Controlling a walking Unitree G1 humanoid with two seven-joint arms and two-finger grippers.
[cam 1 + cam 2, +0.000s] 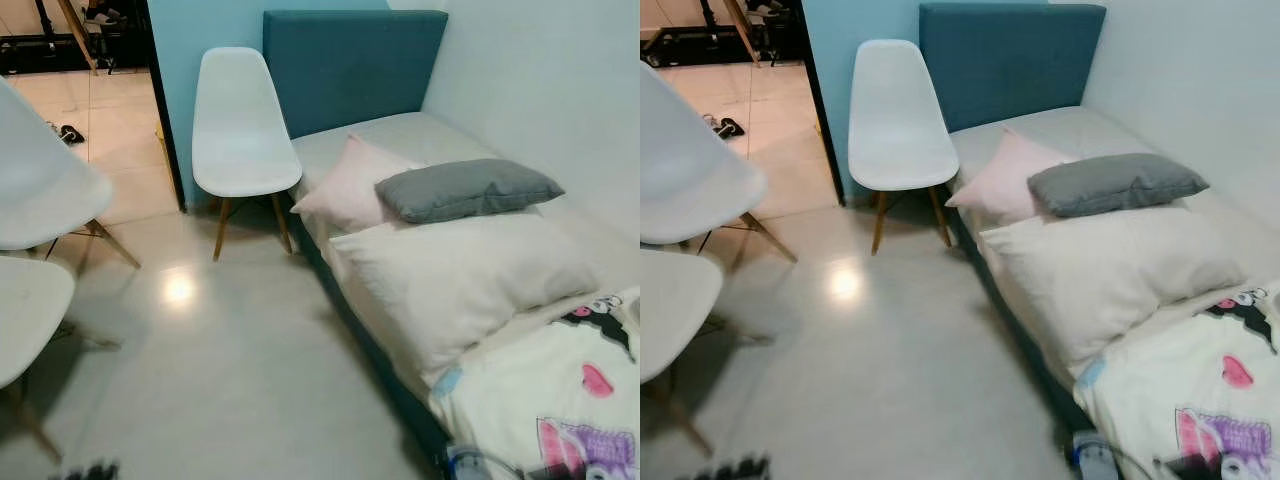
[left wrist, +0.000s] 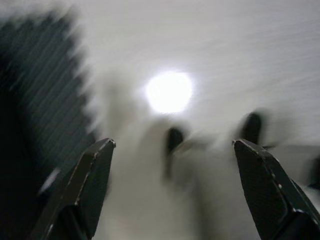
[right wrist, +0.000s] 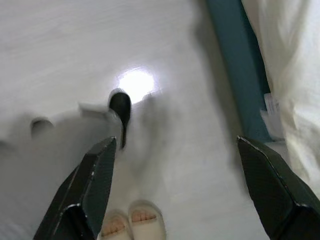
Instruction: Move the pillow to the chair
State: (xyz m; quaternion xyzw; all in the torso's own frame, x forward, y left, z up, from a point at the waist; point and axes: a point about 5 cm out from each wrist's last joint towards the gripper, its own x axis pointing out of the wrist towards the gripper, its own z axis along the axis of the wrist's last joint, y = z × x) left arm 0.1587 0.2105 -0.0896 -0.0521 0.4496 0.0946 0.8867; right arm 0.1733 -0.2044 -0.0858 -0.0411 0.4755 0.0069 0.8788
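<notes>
Pale tiled floor point(image 1: 220, 380) is seen beside a teal bed point(image 1: 345, 60). Three pillows are stacked on it: a grey pillow point(image 1: 468, 189) on a pink pillow point(image 1: 350, 186) and a large white pillow point(image 1: 455, 275). A white chair point(image 1: 240, 130) stands just beside the headboard. Left gripper point(image 2: 172, 187) and right gripper point(image 3: 175, 192) are held wide open, empty, above the floor; a person's slippered toes point(image 3: 132, 225) are noted.

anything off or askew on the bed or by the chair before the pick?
Nothing damaged or spilled. The grey pillow lies askew across the pink pillow and the big white pillow, and the pink one overhangs the bed edge toward the white chair. The chair seat is bare.
</notes>
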